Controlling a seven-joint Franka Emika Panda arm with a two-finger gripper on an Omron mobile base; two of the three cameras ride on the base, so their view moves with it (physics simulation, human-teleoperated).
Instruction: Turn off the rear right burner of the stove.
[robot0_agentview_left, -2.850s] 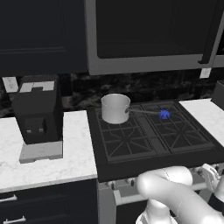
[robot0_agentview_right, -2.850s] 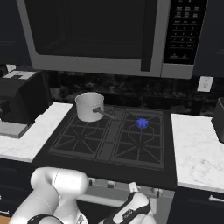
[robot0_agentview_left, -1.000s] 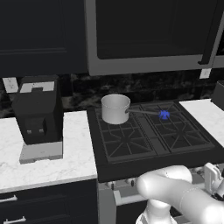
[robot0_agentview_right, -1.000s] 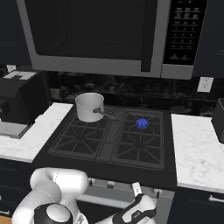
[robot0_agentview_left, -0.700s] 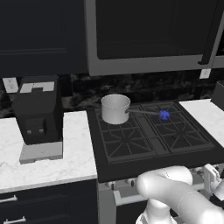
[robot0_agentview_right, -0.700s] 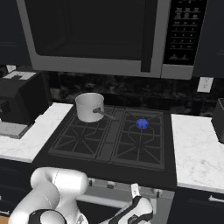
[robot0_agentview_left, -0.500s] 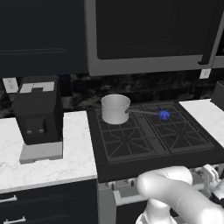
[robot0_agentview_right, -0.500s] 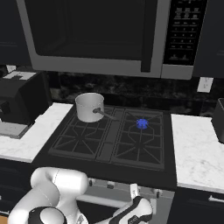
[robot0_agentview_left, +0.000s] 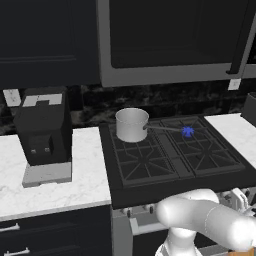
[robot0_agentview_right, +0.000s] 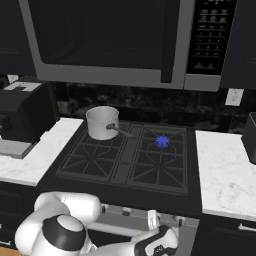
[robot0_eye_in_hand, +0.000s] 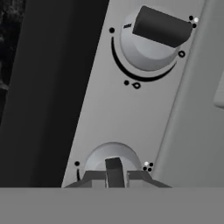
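The rear right burner (robot0_agentview_left: 187, 131) (robot0_agentview_right: 161, 141) still carries a small blue flame on the black stove (robot0_agentview_left: 165, 186) (robot0_agentview_right: 125, 192). My gripper (robot0_eye_in_hand: 114, 176) is low against the stove's grey front, and its white hand shows at the right end of the panel (robot0_agentview_left: 241, 199) (robot0_agentview_right: 152, 218). In the hand view its dark fingertips (robot0_eye_in_hand: 94, 177) sit on either side of the dark bar of a round grey knob (robot0_eye_in_hand: 113, 157). The gripper is shut on that knob. A second knob (robot0_eye_in_hand: 151, 41) with a dark bar sits further along the panel.
A steel pot (robot0_agentview_left: 131, 125) (robot0_agentview_right: 102, 122) stands on the rear left burner, its handle pointing towards the flame. A black coffee machine (robot0_agentview_left: 42, 130) (robot0_agentview_right: 22, 117) stands on the left marble counter (robot0_agentview_left: 75, 175). A microwave (robot0_agentview_right: 115, 40) hangs above the stove. The oven's bar handle (robot0_agentview_right: 120, 229) runs below the knobs.
The hand has edged up to the stove's front since the earliest frames and has been turning at the knob over the last frames. The flame still burns.
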